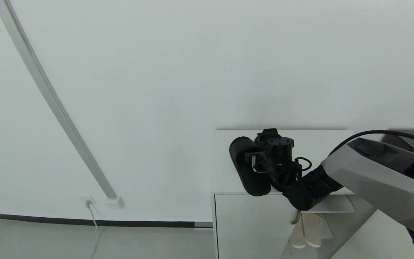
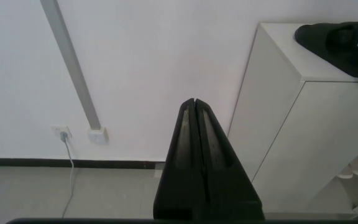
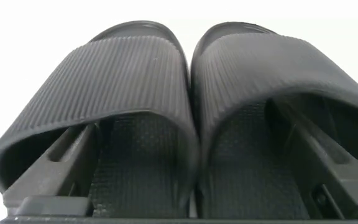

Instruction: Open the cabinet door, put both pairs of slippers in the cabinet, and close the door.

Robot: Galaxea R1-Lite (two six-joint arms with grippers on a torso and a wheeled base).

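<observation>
you have the right gripper (image 1: 256, 162) with jaws apart, one finger inside each of the black slippers (image 1: 248, 167) atop the cabinet (image 1: 250, 230), the white slippers (image 1: 306, 230) on a shelf inside it, and the left gripper (image 2: 194, 109) with jaws together.

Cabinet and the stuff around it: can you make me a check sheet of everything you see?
Surface: cabinet top holds the black pair.
Job's things: black slippers side by side on top; white slippers on a shelf inside the open cabinet.
Clutter: nothing seen.
Grippers: right gripper open, one finger under each black strap; left gripper shut, empty, off beside the cabinet.
Cables: white cord hangs from a wall socket; black cable on the right arm.
Surroundings: white wall, grey slanted strip, pale floor.
</observation>
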